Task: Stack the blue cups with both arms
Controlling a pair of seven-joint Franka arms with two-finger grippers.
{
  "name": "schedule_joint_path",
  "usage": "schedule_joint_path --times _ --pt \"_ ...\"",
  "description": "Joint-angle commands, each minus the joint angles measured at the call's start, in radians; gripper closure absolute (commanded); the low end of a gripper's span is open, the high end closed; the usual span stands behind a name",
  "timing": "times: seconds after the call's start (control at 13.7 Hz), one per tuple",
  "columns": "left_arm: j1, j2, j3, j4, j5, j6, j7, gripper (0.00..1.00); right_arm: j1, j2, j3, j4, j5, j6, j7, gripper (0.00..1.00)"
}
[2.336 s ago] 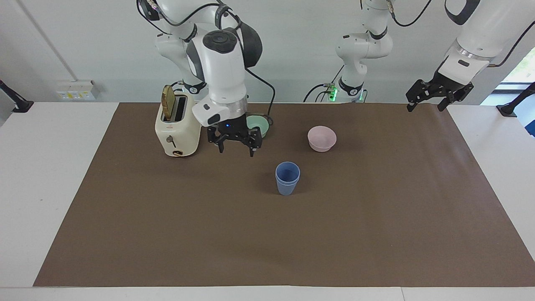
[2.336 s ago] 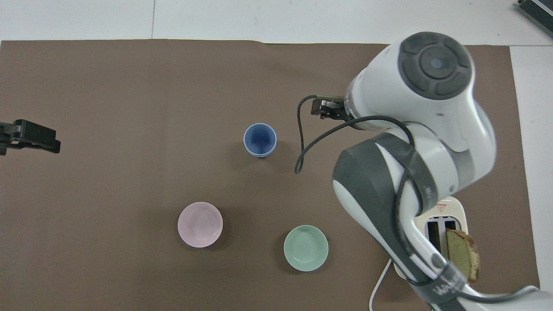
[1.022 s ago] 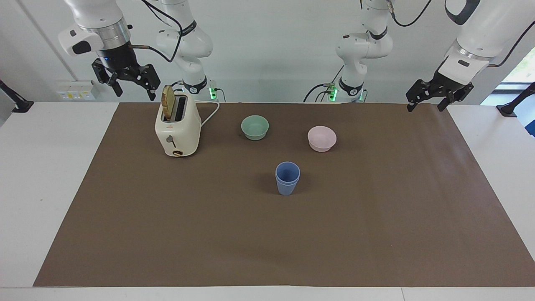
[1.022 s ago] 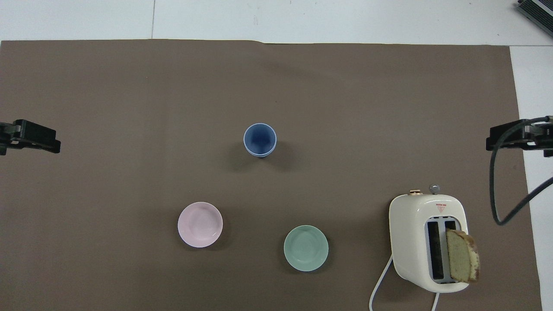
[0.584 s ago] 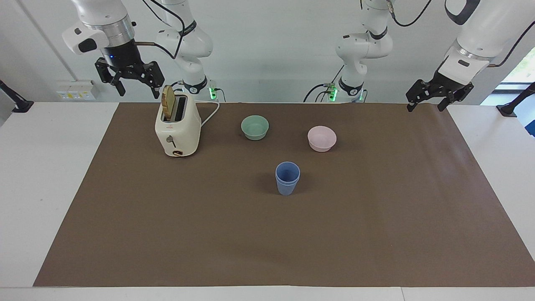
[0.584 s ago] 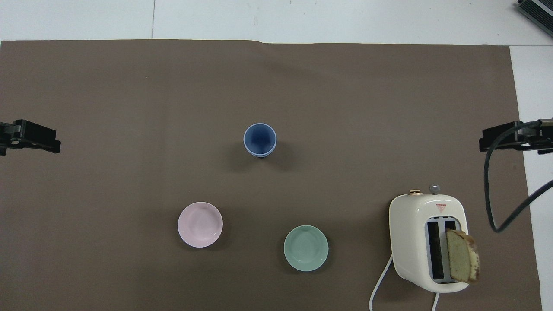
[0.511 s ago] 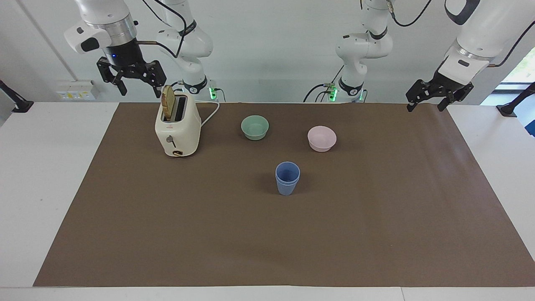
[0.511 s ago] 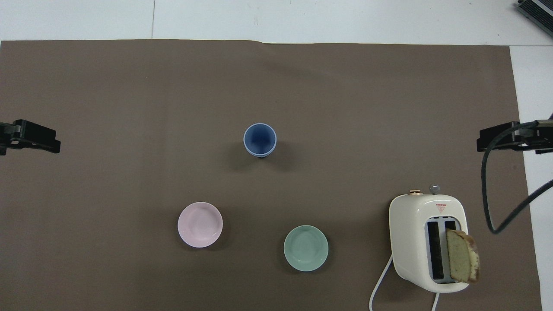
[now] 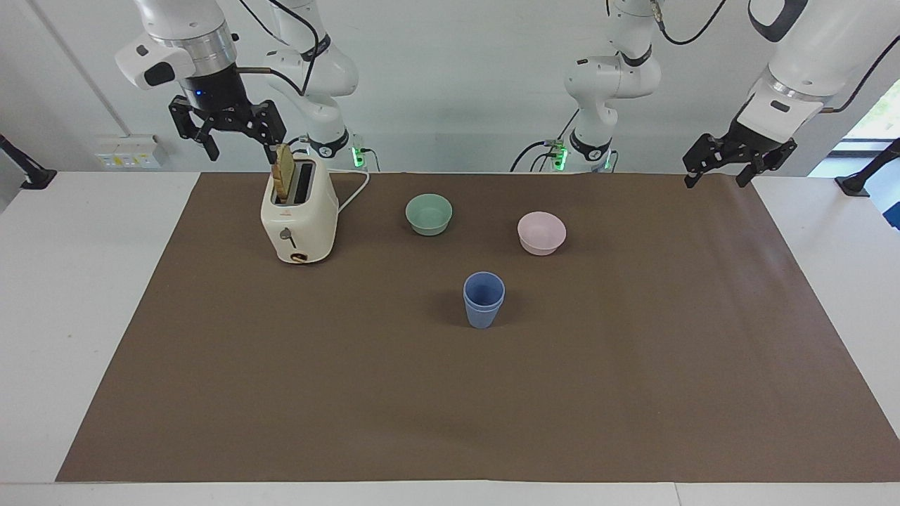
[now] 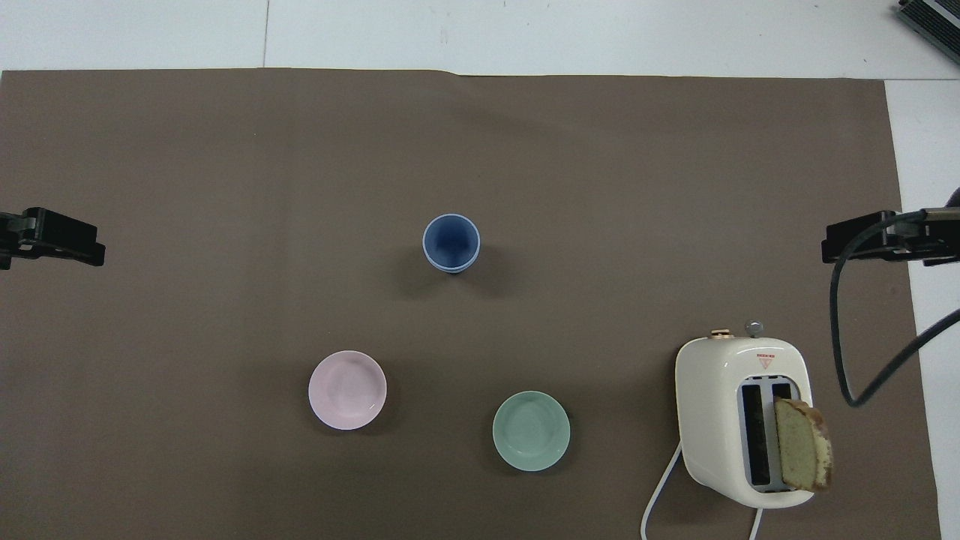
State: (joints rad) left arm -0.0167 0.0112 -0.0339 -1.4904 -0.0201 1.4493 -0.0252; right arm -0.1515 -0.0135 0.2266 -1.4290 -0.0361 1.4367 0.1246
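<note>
The two blue cups (image 9: 484, 299) stand nested, one inside the other, upright at the middle of the brown mat; they also show in the overhead view (image 10: 451, 241). My right gripper (image 9: 240, 149) is open and empty, raised over the table's edge beside the toaster; its tip shows in the overhead view (image 10: 877, 238). My left gripper (image 9: 715, 179) is open and empty, raised over the mat's corner at the left arm's end, where the arm waits; it also shows in the overhead view (image 10: 56, 240).
A cream toaster (image 9: 299, 218) with a slice of bread sticking up stands at the right arm's end. A mint-green bowl (image 9: 429, 213) and a pink bowl (image 9: 541, 232) sit nearer to the robots than the cups.
My right gripper rose from over the mat beside the cups to the right arm's end, then drifted slightly toward the toaster. The cups and the left arm have not moved.
</note>
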Motion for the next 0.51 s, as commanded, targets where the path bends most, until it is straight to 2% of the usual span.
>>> schedule_joint_path --times 0.0,0.22,0.44 --pt "0.011 -0.019 -0.004 -0.021 -0.004 -0.006 0.005 0.0 -0.008 0.015 0.0 0.025 0.021 -0.012 -0.022 0.0" --pt "0.011 -0.019 -0.004 -0.021 -0.004 -0.006 0.005 0.0 0.01 0.014 -0.013 0.024 0.018 -0.01 -0.02 0.0" --pt "0.011 -0.019 -0.004 -0.021 -0.004 -0.007 0.007 0.0 0.072 0.014 -0.079 0.022 0.016 -0.01 -0.02 0.0"
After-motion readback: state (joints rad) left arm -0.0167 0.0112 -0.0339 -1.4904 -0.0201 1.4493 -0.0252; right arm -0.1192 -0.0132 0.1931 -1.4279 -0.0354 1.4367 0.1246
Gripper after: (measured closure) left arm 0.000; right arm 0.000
